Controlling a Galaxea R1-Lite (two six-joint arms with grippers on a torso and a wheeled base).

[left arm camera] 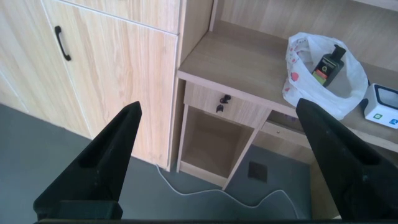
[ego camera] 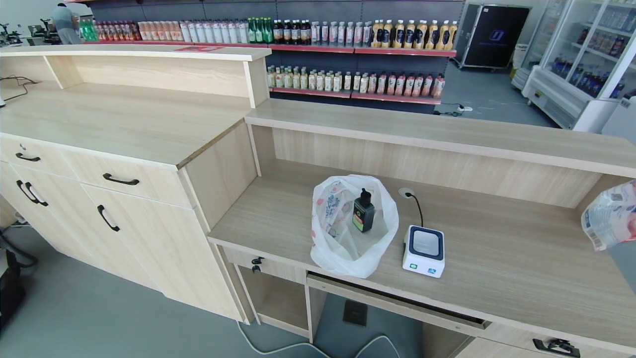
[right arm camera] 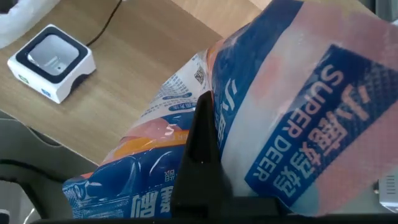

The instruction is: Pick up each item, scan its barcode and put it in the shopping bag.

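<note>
snack packet (ego camera: 612, 215): blue, pink and white, held up in the air at the right edge of the head view, above the bench's right end and clear of its top.
right gripper (right arm camera: 203, 124): clamped on the snack packet; one dark finger lies across the packet's printed face, and the other is hidden behind it.
scanner (ego camera: 423, 250): a white box with a dark window, near the bench's front edge and just right of the shopping bag. Its cable (ego camera: 417, 206) runs back to a hole in the top.
shopping bag (ego camera: 328, 248): white, with its mouth open upward and its base reaching the front edge. A dark bottle (ego camera: 363, 213) stands inside.
bench (ego camera: 521, 258): a broad stretch of wood top lies between the scanner and the right end. A raised back wall with a ledge closes the far side.
tall cabinet (ego camera: 124, 124): walls in the bench's left end.
left gripper (left arm camera: 217, 104): fingers wide apart, high over the floor, out from the bench's left front corner.
</note>
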